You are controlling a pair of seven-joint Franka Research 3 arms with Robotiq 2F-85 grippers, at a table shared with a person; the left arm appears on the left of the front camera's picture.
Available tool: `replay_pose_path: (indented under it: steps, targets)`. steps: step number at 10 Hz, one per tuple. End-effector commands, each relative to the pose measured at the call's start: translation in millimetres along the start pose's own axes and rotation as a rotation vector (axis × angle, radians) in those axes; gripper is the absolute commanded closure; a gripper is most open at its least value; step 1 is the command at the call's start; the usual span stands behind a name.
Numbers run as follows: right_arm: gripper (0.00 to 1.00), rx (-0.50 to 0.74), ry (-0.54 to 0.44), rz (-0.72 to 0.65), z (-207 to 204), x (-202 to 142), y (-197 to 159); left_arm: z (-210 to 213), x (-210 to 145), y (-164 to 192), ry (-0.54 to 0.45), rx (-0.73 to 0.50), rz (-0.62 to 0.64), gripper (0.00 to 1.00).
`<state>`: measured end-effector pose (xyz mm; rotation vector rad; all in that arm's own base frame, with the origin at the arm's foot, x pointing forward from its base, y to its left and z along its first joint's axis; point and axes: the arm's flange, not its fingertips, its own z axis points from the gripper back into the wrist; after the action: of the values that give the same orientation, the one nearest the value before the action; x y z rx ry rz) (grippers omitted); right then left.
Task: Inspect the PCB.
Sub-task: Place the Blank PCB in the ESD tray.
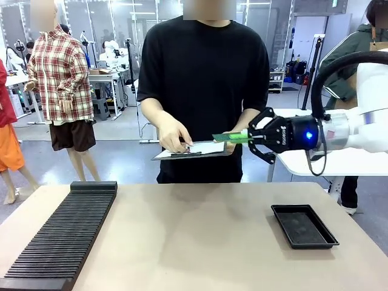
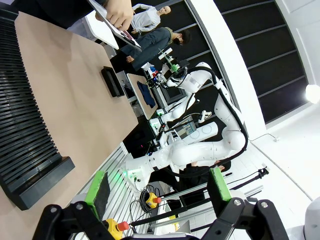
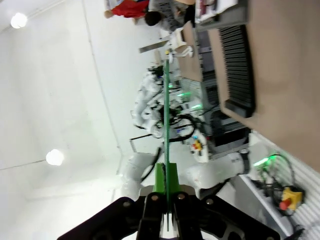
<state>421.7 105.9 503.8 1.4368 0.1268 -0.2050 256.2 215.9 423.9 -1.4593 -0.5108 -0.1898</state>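
The right tool (image 1: 248,137) is clamped on one short edge of the circuit board (image 1: 228,137). It holds the board flat and level in the air in front of the person, just over one end of the clipboard (image 1: 197,149) on which the person's hand (image 1: 174,134) rests. To do this well, I judge the board should stay steady and level, gripped by the edge alone so its face reads clearly. The left tool (image 2: 157,186), wide and empty, belongs well apart.
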Motion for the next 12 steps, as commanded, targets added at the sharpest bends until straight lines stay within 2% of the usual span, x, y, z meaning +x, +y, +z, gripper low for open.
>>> replay_pose_path:
  steps: [1, 5, 7, 9, 11, 12]
  targets:
    - [0.97, -0.119, -0.054, 0.132, 42, -12, -25, 0, -1, -3, 0.004, 0.012, 0.001, 0.0]
    - [0.97, -0.306, -0.082, 0.291, 101, -12, -53, 0, -1, -3, 0.004, 0.012, 0.001, 0.0]
    - [0.97, -0.286, -0.016, 0.325, 136, 6, -81, 0, -1, -3, 0.004, 0.012, 0.001, 0.0]
    - [0.97, -0.342, 0.007, 0.338, 159, 18, -104, 0, -1, -3, 0.004, 0.012, 0.001, 0.0]
    - [0.97, -0.392, -0.001, 0.351, 181, 45, -125, 0, -1, -3, 0.004, 0.012, 0.001, 0.0]
    - [0.97, -0.376, 0.01, 0.357, 190, 61, -137, 0, -1, -3, 0.004, 0.012, 0.001, 0.0]
